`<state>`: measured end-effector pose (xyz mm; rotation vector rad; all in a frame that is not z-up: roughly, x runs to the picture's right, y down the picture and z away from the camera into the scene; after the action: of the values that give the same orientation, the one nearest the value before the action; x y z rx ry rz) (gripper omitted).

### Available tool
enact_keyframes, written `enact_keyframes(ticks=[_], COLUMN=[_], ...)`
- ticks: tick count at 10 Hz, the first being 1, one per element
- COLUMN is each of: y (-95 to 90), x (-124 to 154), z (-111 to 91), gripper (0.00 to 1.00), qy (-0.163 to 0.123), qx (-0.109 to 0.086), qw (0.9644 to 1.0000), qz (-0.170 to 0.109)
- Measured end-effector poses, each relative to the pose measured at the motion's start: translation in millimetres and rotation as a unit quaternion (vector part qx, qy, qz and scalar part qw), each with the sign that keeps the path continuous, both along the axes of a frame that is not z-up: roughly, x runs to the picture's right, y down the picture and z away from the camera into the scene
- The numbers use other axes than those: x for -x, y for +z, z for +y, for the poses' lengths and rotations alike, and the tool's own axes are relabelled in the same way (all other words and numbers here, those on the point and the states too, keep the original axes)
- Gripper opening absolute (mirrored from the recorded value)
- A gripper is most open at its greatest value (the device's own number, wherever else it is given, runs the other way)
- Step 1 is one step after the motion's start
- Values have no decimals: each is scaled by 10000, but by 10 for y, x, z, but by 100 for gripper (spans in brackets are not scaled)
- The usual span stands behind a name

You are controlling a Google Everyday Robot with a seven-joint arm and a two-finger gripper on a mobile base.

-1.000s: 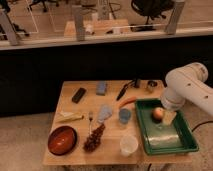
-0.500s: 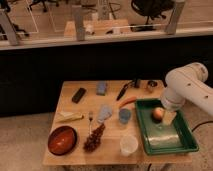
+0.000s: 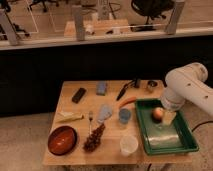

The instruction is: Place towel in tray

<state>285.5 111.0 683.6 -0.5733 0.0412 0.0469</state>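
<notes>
The scene is dimly lit in warm light from above, with the table (image 3: pixel 75 107) brighter than the dark wall (image 3: pixel 100 60) behind. A pale glare is seen on the tray (image 3: pixel 140 127) floor, just below the gripper (image 3: pixel 169 118) hung over the tray.

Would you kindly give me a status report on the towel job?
Gripper open, over tray. Towel on table, left of cup. Cup stands between towel and tray.

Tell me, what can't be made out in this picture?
Camera view:
Hand, above the green tray beside a round orange fruit: its top is hidden by the white arm.
Small dark item at the table's far right corner: too blurred to name.
Robot's base: cut off by the right edge.
Pale patch in the tray: too blurred to identify.
</notes>
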Motion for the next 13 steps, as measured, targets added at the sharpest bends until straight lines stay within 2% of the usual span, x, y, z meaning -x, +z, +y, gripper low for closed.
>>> enact_keyframes(ticks=[8, 9, 10, 11, 12, 13], y=[0, 8, 55, 126, 192, 267], x=[0, -9, -15, 18, 72, 133], z=[0, -16, -91, -201, -322, -463], gripper=[80, 80, 80, 80, 80, 80], qy=[-1, -48, -302, -611, -967, -1526], qx=[-1, -14, -79, -180, -352, -629], qw=[10000, 10000, 9993, 9970, 9919, 9793], qz=[0, -20, -182, -438, -741, -1172])
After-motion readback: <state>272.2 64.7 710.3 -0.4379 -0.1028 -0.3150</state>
